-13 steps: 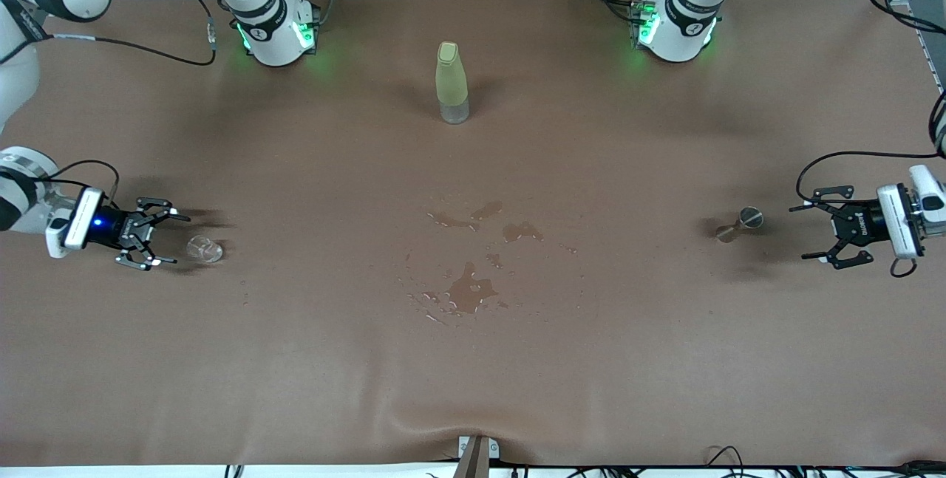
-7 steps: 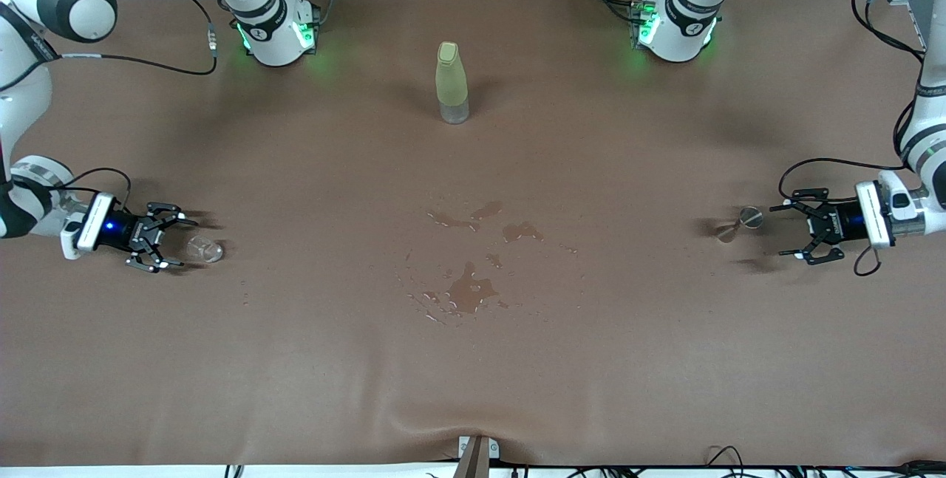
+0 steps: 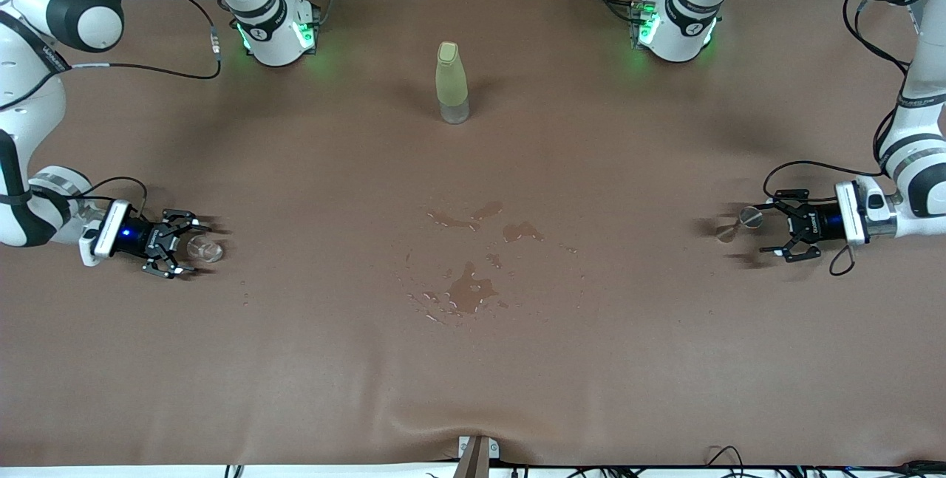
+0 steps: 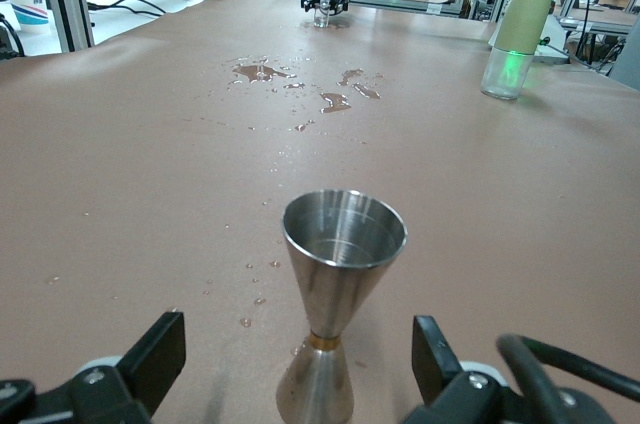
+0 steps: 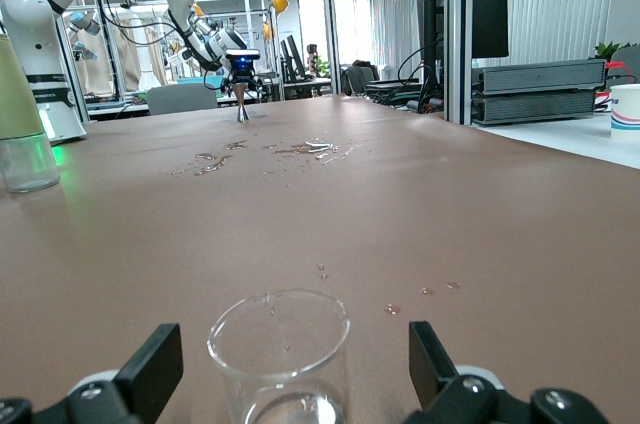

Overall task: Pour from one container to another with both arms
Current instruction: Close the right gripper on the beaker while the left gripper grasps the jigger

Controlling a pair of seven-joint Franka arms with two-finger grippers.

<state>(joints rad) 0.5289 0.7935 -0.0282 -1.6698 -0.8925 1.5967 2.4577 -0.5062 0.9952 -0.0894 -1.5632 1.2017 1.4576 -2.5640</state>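
The tiny clear glass cup [image 3: 205, 249] stands upright toward the right arm's end of the table. My right gripper [image 3: 186, 245] is low at the table, open, one finger on each side of the cup [image 5: 280, 359], neither touching it. The silvery hourglass jigger [image 3: 742, 224] stands upright toward the left arm's end. My left gripper [image 3: 766, 230] is open around it; in the left wrist view the jigger [image 4: 340, 324] sits between the black fingertips [image 4: 160, 354] with a gap on both sides.
A tall pale yellow-green bottle [image 3: 451, 83] stands mid-table, close to the robots' bases. Puddles and drops of spilled liquid [image 3: 471, 290] lie on the brown cover in the middle, between cup and jigger. The cover wrinkles near the front edge [image 3: 473, 426].
Both grippers have come down and slid inward: the right one up to the cup, the left one up to the jigger. Cup, jigger and bottle have not moved.
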